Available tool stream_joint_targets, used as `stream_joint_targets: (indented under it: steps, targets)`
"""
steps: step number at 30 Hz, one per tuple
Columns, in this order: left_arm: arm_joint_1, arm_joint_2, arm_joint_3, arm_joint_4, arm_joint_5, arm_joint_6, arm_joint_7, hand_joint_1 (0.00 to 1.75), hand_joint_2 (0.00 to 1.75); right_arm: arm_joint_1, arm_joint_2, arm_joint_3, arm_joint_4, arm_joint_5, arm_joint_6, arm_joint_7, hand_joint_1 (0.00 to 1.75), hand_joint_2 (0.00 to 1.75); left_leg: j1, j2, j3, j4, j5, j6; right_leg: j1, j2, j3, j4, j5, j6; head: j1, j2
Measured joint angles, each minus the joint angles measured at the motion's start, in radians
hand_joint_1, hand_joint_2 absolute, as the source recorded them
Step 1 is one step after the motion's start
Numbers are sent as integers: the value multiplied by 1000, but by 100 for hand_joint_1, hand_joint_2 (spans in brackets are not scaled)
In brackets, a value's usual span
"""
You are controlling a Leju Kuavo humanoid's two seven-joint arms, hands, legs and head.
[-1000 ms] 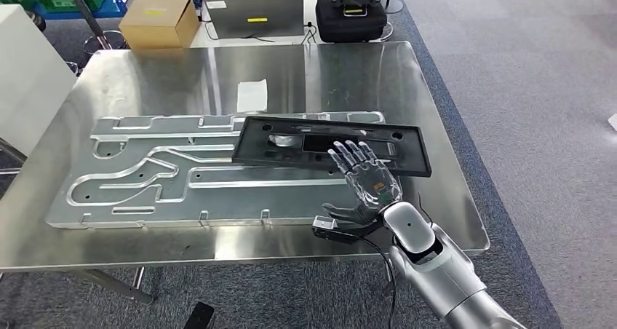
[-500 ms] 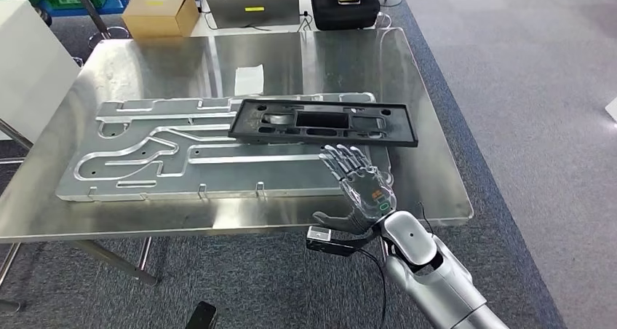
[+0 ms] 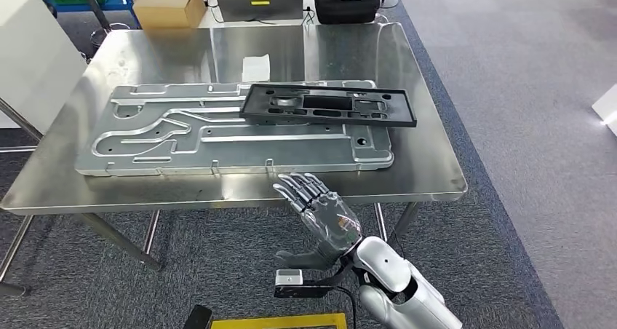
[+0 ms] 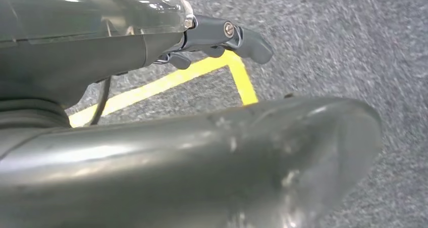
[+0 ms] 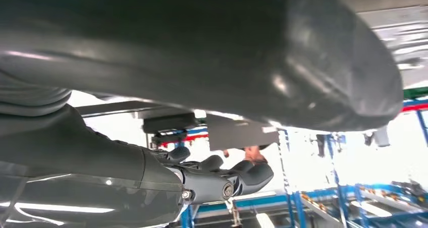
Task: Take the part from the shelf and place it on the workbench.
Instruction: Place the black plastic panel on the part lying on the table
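Your part (image 3: 329,105), a flat black plastic frame with rectangular cut-outs and a raised rim, lies on the bench (image 3: 429,161), resting across the far right end of the big aluminium plate (image 3: 225,136). Judged from that, the placing looks done. The risk now is a nudge: the frame overhangs the plate's edge on its right side, so it may sit a little unevenly, and smooth plastic on machined metal will slide if anything brushes it.

The right robot hand (image 3: 320,216) hangs off the bench's near edge, palm down, fingers spread, holding nothing. If you swing that arm up or forward, its fingertips could catch the bench lip or the plate's front tabs.

The left robot hand (image 4: 222,36) hangs over grey carpet (image 4: 343,41) with yellow floor tape (image 4: 237,76); its fingers look loosely curled, but you can't tell its state for sure.

The plate is matte silver, milled with winding channels; the bench top is brushed, reflective steel with rounded corners. A white paper slip (image 3: 256,67) lies behind the plate.
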Motion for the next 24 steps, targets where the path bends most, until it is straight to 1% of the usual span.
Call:
stream_joint_targets:
  steps: [1, 2, 3, 4, 5, 6, 7, 8, 9, 10, 11, 12, 13, 14, 15, 16, 17, 18, 19, 20, 21, 22, 23, 24]
  targets:
    - [0, 0, 0, 0, 0, 1, 0, 0, 0, 7, 0, 1, -2, -6, -6, -1, 0, 0, 2, 2, -13, -3, 14, 8, -1, 2, -13, 33, -42, 4, 3, 0]
    - [0, 0, 1, 0, 0, 2, 0, 0, 0, 14, 0, 2, -4, -12, -12, -1, 0, 0, 2, 4, -27, -2, 27, 13, -2, 3, -30, 85, -96, 7, 5, 0]
    - [0, 0, 1, 0, -1, 2, 0, 0, 0, 21, -1, 2, -4, -19, -18, -2, 0, 0, 1, 5, -44, -2, 39, 17, -2, 3, -47, 149, -145, 9, 8, 0]
    - [1, 0, 1, 0, -1, 2, 0, 0, 0, 29, -1, 2, -4, -24, -24, -2, 0, 0, -1, 5, -61, 0, 51, 17, -2, 3, -58, 210, -173, 11, 8, 0]
    - [2, 0, 1, 0, -2, 2, 0, 0, 0, 36, -2, 2, -3, -29, -29, -2, 0, 0, -1, 5, -78, 2, 62, 16, -2, 3, -59, 253, -177, 12, 9, 0]
    - [2, 0, 1, 0, -2, 2, 0, 0, 0, 41, -3, 2, -2, -33, -32, -3, 0, 0, -2, 6, -95, 5, 73, 14, -2, 3, -44, 263, -158, 12, 9, 0]
    - [2, 0, 1, 0, -3, 2, 0, 0, 0, 46, -4, 2, -1, -38, -36, -5, 0, 0, -2, 6, -111, 9, 82, 12, -2, 3, -11, 239, -130, 10, 9, 0]
    - [2, -1, 1, 0, -3, 2, 0, 0, 0, 49, -4, 1, 0, -45, -40, -9, 0, 0, -2, 6, -125, 15, 90, 10, -1, 3, 40, 181, -108, 6, 9, 0]
    - [1, -1, 1, 0, -3, 2, 0, 0, 0, 51, -4, 0, 1, -51, -43, -13, 0, 0, -4, 5, -138, 21, 97, 6, 1, 3, 98, 106, -106, 1, 9, 0]
    - [1, -1, 1, 0, -3, 2, -1, 0, 0, 53, -3, -2, 1, -58, -45, -20, 0, 0, -5, 5, -146, 25, 103, 2, 3, 3, 146, 38, -115, -4, 8, 0]
    - [1, -1, 1, 0, -3, 2, -1, 0, 0, 56, -3, -6, 2, -65, -47, -26, 0, 0, -6, 5, -150, 28, 110, -4, 6, 3, 177, -12, -127, -9, 8, 0]
    - [1, -2, 1, 0, -3, 2, -2, 0, 0, 61, -3, -9, 4, -72, -48, -32, 0, 0, -6, 5, -152, 27, 118, -10, 9, 3, 189, -36, -136, -14, 8, 0]
    - [2, -2, 1, 0, -3, 2, -2, 0, 0, 69, -2, -13, 7, -80, -49, -38, 0, 0, -6, 4, -154, 25, 127, -16, 9, 3, 187, -43, -130, -19, 8, 0]
    - [3, -2, 2, 0, -3, 3, -2, 0, 0, 77, -2, -17, 11, -89, -50, -43, 0, 0, -5, 3, -156, 26, 126, -22, 7, 1, 181, -46, -121, -26, 10, 0]
    - [4, -1, 2, 0, -3, 5, -2, 0, 0, 88, 0, -21, 16, -103, -51, -51, 0, 0, -4, 1, -163, 38, 107, -28, 5, -1, 173, -48, -110, -34, 10, 0]
    - [5, -1, 2, 0, -2, 8, -1, 0, 0, 100, 3, -28, 23, -125, -53, -63, 0, 0, -3, 0, -175, 67, 70, -34, 2, -3, 163, -51, -97, -40, 8, 0]
    - [6, -1, 2, 0, -2, 12, -1, 0, 0, 114, 7, -37, 31, -152, -55, -78, 0, 0, 1, -1, -189, 117, 17, -39, 1, -5, 150, -51, -86, -44, 6, 0]
    - [7, -1, 2, 0, -2, 19, 0, 0, 0, 131, 11, -48, 41, -186, -57, -97, 0, 0, 2, -1, -205, 181, -35, -44, 1, -5, 134, -50, -74, -46, 4, 0]
    - [8, -1, 2, 0, -5, 30, 3, 0, 0, 151, 16, -63, 55, -227, -60, -116, 0, 0, 3, 0, -216, 245, -70, -47, 2, -7, 119, -48, -63, -45, 2, 0]
    - [9, -1, 2, 0, -11, 47, 11, 0, 0, 173, 23, -82, 77, -271, -65, -133, 0, 0, 4, 0, -216, 292, -81, -50, 2, -8, 102, -45, -53, -44, 2, 0]
    - [10, -1, 2, 0, -19, 70, 24, 0, 0, 195, 32, -108, 108, -319, -76, -150, 0, 0, 5, 0, -203, 310, -68, -51, 2, -9, 87, -42, -43, -43, 1, 0]
    - [12, -1, 2, 0, -30, 96, 41, 0, 0, 213, 43, -141, 154, -368, -95, -171, 0, 0, 5, 0, -171, 291, -39, -50, 2, -11, 72, -37, -35, -40, 1, 0]
    - [14, 0, 1, 0, -41, 124, 61, 0, 0, 224, 56, -182, 220, -414, -123, -201, 0, 0, 6, -1, -123, 239, -12, -48, 2, -11, 58, -33, -26, -37, 1, 0]
    - [15, 1, 0, 0, -53, 152, 84, 0, 0, 228, 68, -228, 301, -458, -153, -237, 0, 0, 5, -2, -67, 164, -5, -44, 3, -11, 46, -28, -18, -32, 0, 0]
